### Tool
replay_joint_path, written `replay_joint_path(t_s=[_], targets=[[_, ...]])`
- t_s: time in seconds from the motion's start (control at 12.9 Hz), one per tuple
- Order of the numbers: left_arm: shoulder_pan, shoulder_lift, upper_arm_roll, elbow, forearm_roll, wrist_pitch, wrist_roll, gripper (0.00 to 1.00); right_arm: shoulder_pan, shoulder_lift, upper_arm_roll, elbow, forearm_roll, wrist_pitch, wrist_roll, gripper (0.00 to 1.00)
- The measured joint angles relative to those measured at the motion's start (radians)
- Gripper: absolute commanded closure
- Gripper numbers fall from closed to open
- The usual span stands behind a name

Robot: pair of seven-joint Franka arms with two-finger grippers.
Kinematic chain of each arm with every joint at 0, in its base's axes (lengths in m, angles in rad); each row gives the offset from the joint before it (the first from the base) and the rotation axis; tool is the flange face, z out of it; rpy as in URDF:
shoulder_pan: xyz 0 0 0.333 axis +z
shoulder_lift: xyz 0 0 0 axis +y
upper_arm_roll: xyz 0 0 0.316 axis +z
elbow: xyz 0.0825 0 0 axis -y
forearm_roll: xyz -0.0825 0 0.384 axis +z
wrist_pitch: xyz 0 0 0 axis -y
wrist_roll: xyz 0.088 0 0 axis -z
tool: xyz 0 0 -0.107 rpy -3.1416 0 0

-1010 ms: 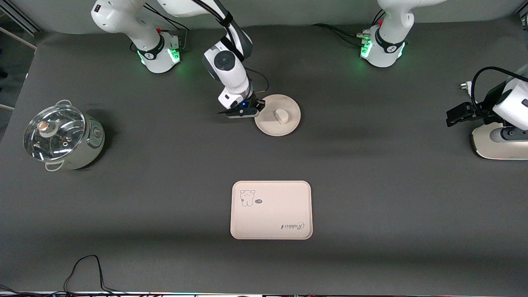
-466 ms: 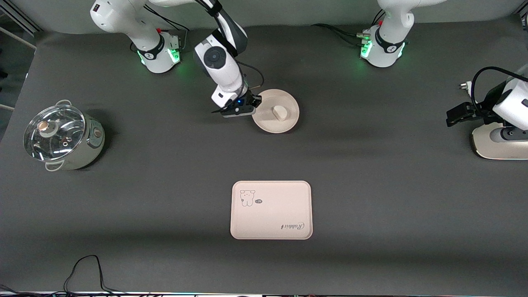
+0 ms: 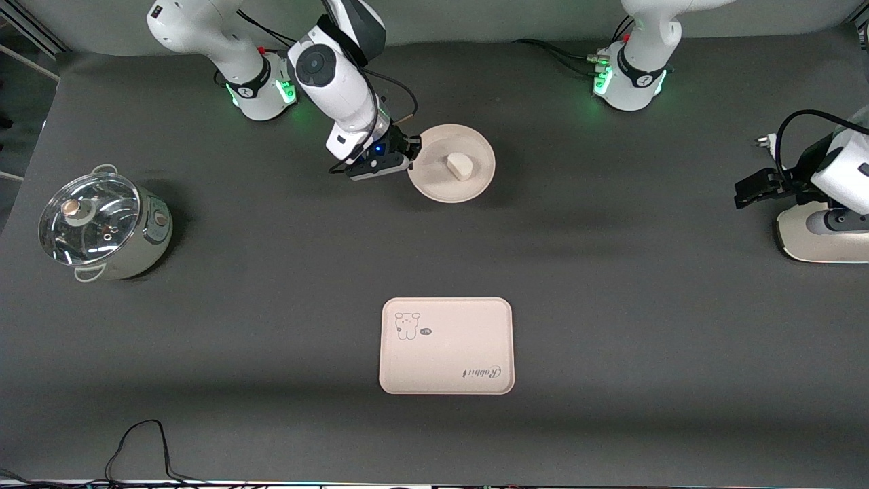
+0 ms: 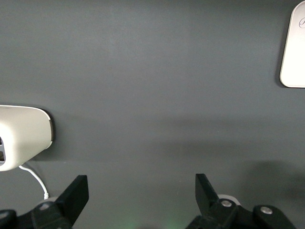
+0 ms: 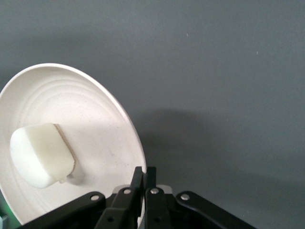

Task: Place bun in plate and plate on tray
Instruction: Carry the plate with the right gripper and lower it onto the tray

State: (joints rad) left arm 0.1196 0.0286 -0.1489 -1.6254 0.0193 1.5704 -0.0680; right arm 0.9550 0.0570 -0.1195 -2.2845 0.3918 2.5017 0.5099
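The right claw (image 3: 409,155) was pinching the rim of the plate (image 3: 468,187) at the edge toward the right arm's end of the counter (image 3: 611,285); in the right wrist view the fingers (image 5: 138,183) were pressed nearly together w/ the rim between them. The plate looked lifted and slightly tilted, a shadow on the counter under it. The bun (image 3: 459,166) sat in the plate, approx. at its middle, flat-cut side showing in the right wrist view.

Key relation: the tray (image 3: 446,346) lay well apart from the plate, much nearer to the front camera and almost straight below it in that view, its long axis running between the two arms' ends. So the carry looks to be mainly toward the front camera; the right arm already has the load. Risk, as a guess: the bun sliding if the tilt grows.

The left claw (image 4: 140,195) was spread wide, holding nothing, waiting over the white appliance (image 3: 815,238) at the left arm's end.

Count: 1 bun, 1 plate, 1 tray, 1 lidded pot (image 3: 102,227) at the right arm's end.
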Motion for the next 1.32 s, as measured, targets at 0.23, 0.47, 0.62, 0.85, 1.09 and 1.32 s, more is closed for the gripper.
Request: replay_joint_path(t_s=[0.23, 0.47, 0.62, 0.85, 1.09, 1.32], targets=[[0.000, 0.000, 0.000, 0.000, 0.000, 0.000, 0.000, 0.00, -0.089, 0.081, -0.003, 0.136, 0.000, -0.031, -0.063, 1.00], [0.000, 0.000, 0.001, 0.000, 0.000, 0.000, 0.000, 0.00, -0.198, 0.288, -0.004, 0.448, 0.000, -0.149, -0.096, 1.00], [0.000, 0.000, 0.002, 0.000, 0.000, 0.000, 0.000, 0.00, -0.262, 0.448, -0.004, 0.690, 0.001, -0.233, -0.103, 1.00], [0.001, 0.000, 0.002, 0.000, 0.000, 0.000, 0.000, 0.00, -0.328, 0.658, -0.003, 0.994, 0.001, -0.307, -0.106, 1.00], [0.001, 0.000, 0.002, 0.000, 0.000, 0.000, 0.000, 0.00, -0.354, 0.810, -0.002, 1.170, 0.002, -0.306, -0.106, 1.00], [0.001, 0.000, 0.002, 0.000, 0.000, 0.000, 0.000, 0.00, -0.365, 0.915, 0.000, 1.209, 0.008, -0.223, -0.106, 1.00]])
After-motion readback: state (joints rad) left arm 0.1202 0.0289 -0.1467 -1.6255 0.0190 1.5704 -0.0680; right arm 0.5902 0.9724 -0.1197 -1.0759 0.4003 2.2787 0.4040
